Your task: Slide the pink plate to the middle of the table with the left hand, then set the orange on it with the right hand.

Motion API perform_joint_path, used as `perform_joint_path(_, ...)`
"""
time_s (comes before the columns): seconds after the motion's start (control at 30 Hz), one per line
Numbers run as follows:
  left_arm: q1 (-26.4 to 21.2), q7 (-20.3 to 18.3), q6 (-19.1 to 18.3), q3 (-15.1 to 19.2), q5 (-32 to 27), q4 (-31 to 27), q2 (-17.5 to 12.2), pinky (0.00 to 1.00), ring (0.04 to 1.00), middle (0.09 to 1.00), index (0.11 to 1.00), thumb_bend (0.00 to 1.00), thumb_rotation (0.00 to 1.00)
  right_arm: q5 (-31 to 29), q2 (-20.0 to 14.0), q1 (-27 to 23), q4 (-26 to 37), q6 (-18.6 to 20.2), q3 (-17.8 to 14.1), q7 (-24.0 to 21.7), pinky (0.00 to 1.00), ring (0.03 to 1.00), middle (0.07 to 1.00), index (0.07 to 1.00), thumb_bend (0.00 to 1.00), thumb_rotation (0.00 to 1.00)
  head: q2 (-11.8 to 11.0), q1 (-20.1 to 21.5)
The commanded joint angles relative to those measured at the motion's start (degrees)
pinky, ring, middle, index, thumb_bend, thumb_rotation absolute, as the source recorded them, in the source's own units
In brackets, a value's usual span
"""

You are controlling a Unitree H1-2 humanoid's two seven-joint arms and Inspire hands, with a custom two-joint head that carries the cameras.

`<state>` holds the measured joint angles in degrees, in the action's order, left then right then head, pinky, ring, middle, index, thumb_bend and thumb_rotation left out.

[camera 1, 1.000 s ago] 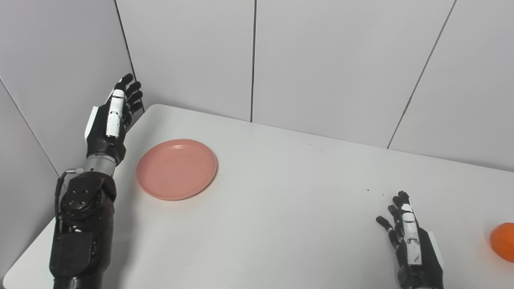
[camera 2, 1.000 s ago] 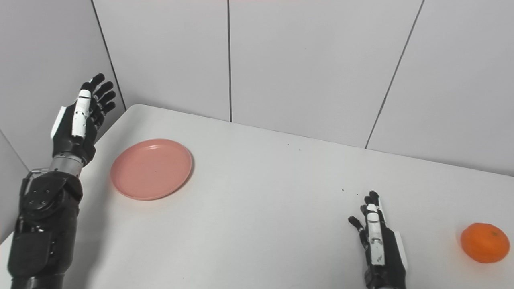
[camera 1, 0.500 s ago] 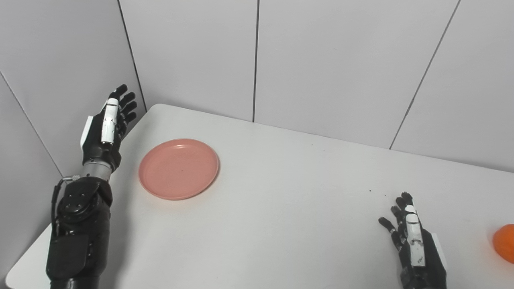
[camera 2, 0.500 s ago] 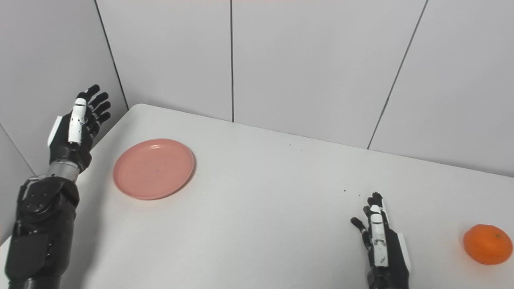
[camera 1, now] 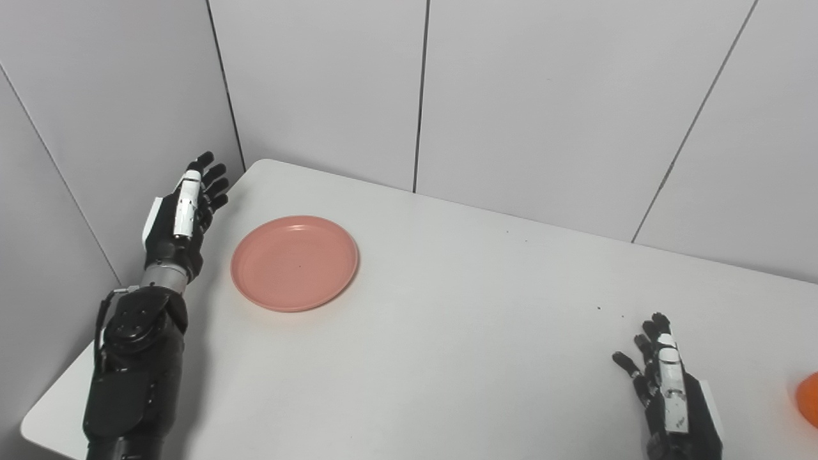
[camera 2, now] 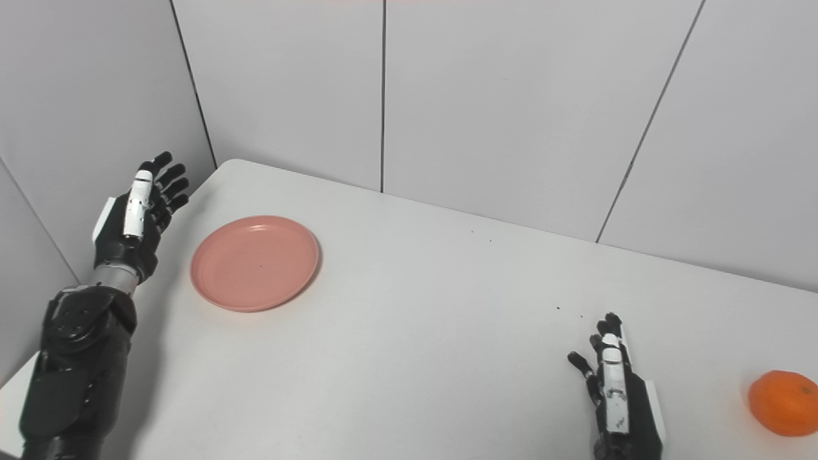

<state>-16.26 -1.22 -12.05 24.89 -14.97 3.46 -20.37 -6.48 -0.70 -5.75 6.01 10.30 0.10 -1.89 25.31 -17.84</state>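
The pink plate (camera 1: 294, 262) lies empty on the left part of the white table (camera 1: 447, 319). My left hand (camera 1: 182, 217) stands upright and open just left of the plate, a small gap away from its rim, fingers spread and pointing up toward the wall corner. At the table's right edge sits the orange (camera 2: 783, 403), only partly in the left eye view. My right hand (camera 2: 617, 396) rests open near the front right, fingers extended, well to the left of the orange and holding nothing.
Grey wall panels (camera 1: 543, 96) close off the back and left sides of the table. The table's rounded far-left corner (camera 1: 259, 165) lies just behind my left hand. A few dark specks (camera 2: 569, 311) dot the surface ahead of the right hand.
The camera has shifted, moving the whole scene slightly right and only its right side down. My left hand has lowered a little and come closer to the plate's left side. Plate, orange and right hand stay put.
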Motion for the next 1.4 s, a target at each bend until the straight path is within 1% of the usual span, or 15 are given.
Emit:
perform_joint_path(0.0, -1.1, -0.9, 3.0, 0.0, -1.0, 0.0, -1.2, 0.94, 0.923, 0.918, 0.907, 0.30, 1.00, 0.1, -0.5, -0.7, 0.7, 0.0, -0.5, -0.2, 1.00, 1.000, 1.000, 1.000, 0.20, 1.00, 0.1, 0.0)
perform_joint_path(0.17, -1.0, -0.9, 4.4, -0.2, -1.4, 2.2, -0.9, 0.92, 0.919, 0.916, 0.900, 0.29, 1.00, -0.4, -0.3, -0.7, 0.8, 0.2, -0.6, -0.3, 1.00, 1.000, 1.000, 1.000, 0.20, 1.00, 0.2, 0.0)
perform_joint_path(0.23, -1.0, -1.1, 5.0, -0.4, -1.4, 3.2, -1.0, 0.92, 0.923, 0.920, 0.902, 0.29, 1.00, -0.3, -0.4, -0.6, 0.8, 0.2, -0.6, -0.3, 1.00, 1.000, 1.000, 1.000, 0.20, 1.00, 0.2, 0.0)
perform_joint_path(0.5, -0.9, -1.4, 5.7, -0.7, -2.2, 5.7, -0.9, 0.95, 0.932, 0.932, 0.917, 0.30, 1.00, -0.4, -0.5, -0.7, 0.3, -0.3, -0.7, -0.4, 1.00, 1.000, 1.000, 1.000, 0.20, 1.00, 0.1, 0.0)
perform_joint_path(0.6, -1.0, -1.8, 6.8, -0.4, -2.9, 7.5, -0.9, 0.95, 0.934, 0.930, 0.915, 0.30, 1.00, -0.3, -0.5, -0.7, 0.3, -0.1, -0.7, -0.3, 1.00, 1.000, 1.000, 1.000, 0.19, 1.00, 0.2, 0.0)
perform_joint_path(0.73, -1.1, -2.4, 7.3, -0.2, -4.3, 9.3, -1.0, 0.98, 0.944, 0.938, 0.922, 0.30, 1.00, -0.3, -0.7, -0.8, 0.1, -0.3, -0.7, -0.4, 1.00, 1.000, 1.000, 1.000, 0.20, 1.00, 0.3, -0.1)
perform_joint_path(0.97, -1.5, -3.1, 9.2, -0.3, -4.7, 13.9, -1.7, 0.98, 0.946, 0.936, 0.929, 0.32, 1.00, -0.3, -0.6, -0.7, 0.1, -0.2, -0.7, -0.3, 1.00, 1.000, 1.000, 1.000, 0.20, 1.00, 0.3, -0.1)
perform_joint_path(1.17, -1.8, -2.8, 9.8, -0.2, -5.6, 14.5, -1.7, 0.99, 0.947, 0.937, 0.928, 0.32, 1.00, -0.4, -0.7, -1.0, -0.3, -0.3, -0.8, -0.4, 1.00, 1.000, 1.000, 1.000, 0.20, 1.00, 0.2, -0.2)
perform_joint_path(1.37, -1.8, -2.5, 9.2, -0.2, -6.1, 14.3, -1.6, 0.97, 0.940, 0.929, 0.918, 0.32, 1.00, -0.2, -0.7, -0.9, -0.3, -0.5, -0.7, -0.4, 1.00, 1.000, 1.000, 1.000, 0.20, 1.00, 0.2, -0.1)
